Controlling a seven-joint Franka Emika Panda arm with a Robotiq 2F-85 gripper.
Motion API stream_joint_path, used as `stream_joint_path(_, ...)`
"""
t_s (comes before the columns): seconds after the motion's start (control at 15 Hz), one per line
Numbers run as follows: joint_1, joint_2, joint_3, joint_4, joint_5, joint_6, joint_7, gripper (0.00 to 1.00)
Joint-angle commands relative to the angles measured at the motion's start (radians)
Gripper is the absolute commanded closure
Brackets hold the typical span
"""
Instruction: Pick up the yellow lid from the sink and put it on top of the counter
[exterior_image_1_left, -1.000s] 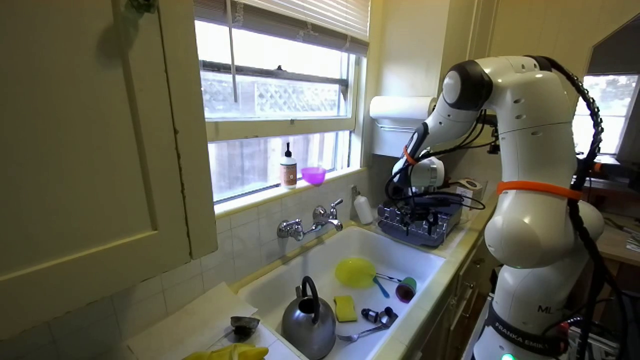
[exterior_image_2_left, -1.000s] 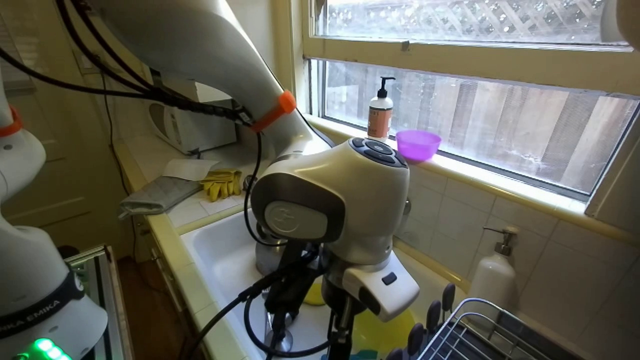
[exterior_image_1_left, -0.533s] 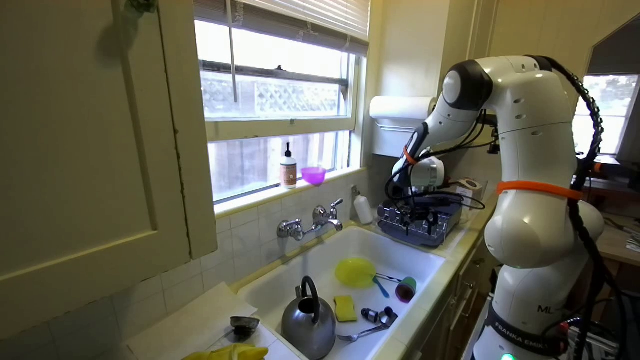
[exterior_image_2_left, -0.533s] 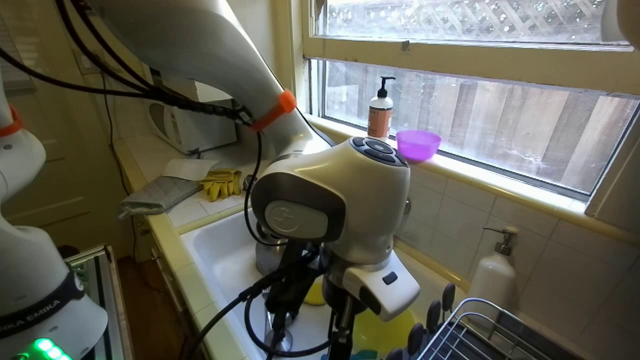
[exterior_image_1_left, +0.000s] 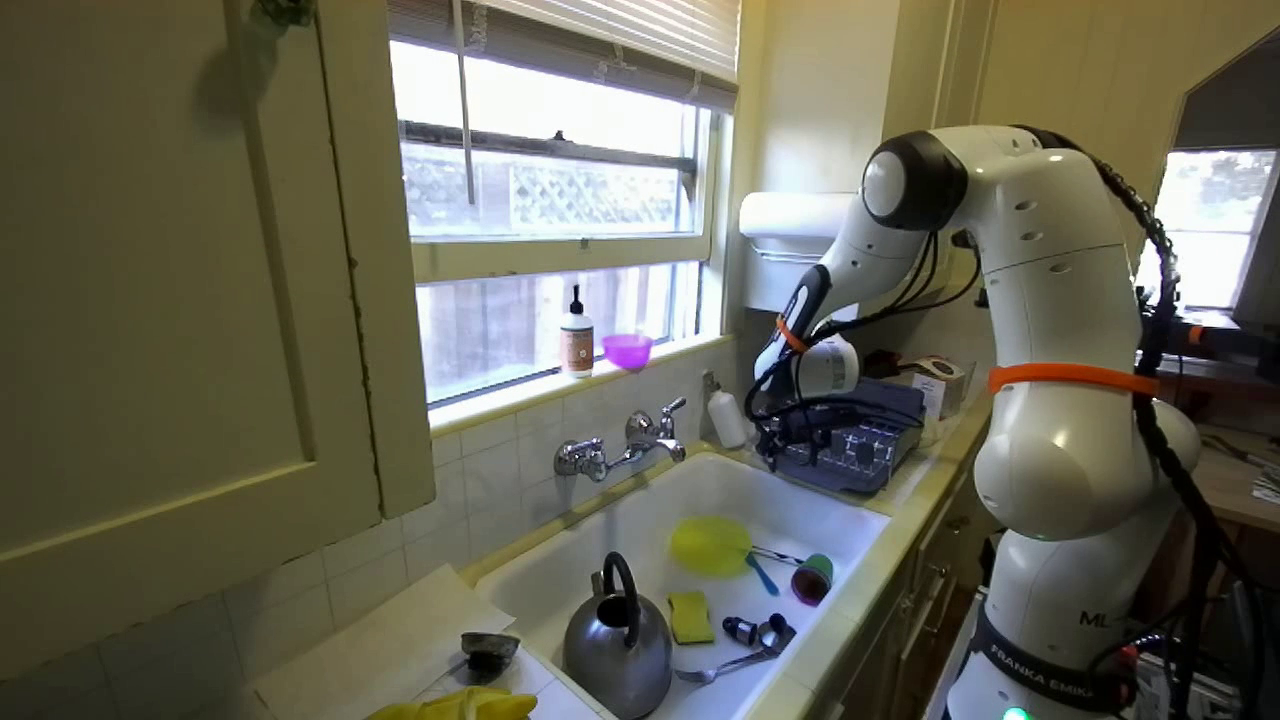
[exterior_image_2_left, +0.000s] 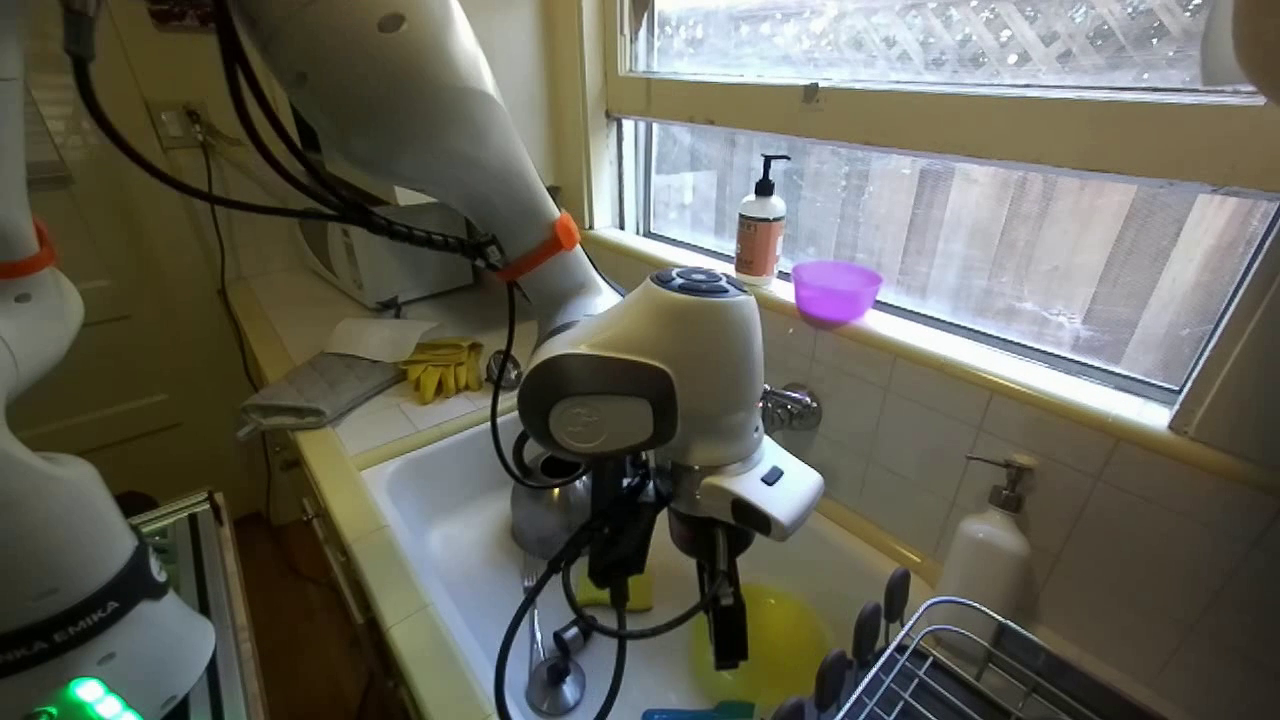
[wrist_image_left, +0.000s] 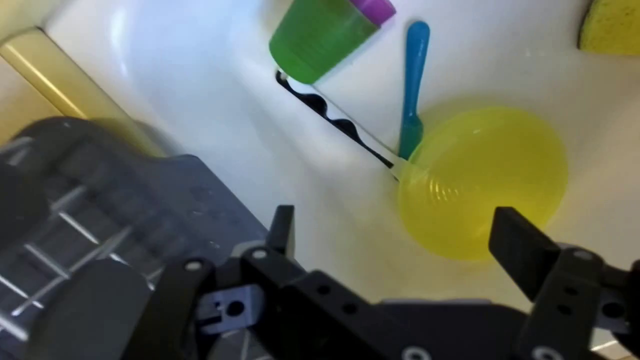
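The yellow lid is round and see-through. It lies in the white sink towards the dish rack end. It shows in the wrist view, with a blue utensil and a black-and-white utensil reaching its rim. In an exterior view the lid is partly hidden by a finger. My gripper is open and empty, above the sink's rack end. In the wrist view the right fingertip overlaps the lid's near edge and the left one is beside it. The counter's tiled edge runs along the sink.
A dark dish rack stands beside the gripper. The sink also holds a kettle, a yellow sponge, cups and metal utensils. A wall faucet projects over the sink. Yellow gloves lie on the far counter.
The arm has moved from over the rack's front towards the sink and window wall, with the gripper staying above the sink. The lid and other objects have not moved.
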Motion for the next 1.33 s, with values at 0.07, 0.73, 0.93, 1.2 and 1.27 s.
stream_joint_path(0.07, -0.064, 0.121, 0.118, 0.027, 0.104, 0.164, -0.078, 0.0)
stream_joint_path(0.73, -0.034, 0.18, 0.1, 0.052, 0.065, 0.181, -0.015, 0.0)
stream_joint_path(0.93, 0.023, 0.3, 0.052, 0.134, 0.067, 0.162, 0.074, 0.0)
stream_joint_path(1.2, 0.003, 0.432, 0.096, 0.23, 0.106, 0.171, 0.128, 0.0)
stream_joint_path(1.27, -0.003, 0.453, 0.109, 0.248, 0.108, 0.169, 0.132, 0.0)
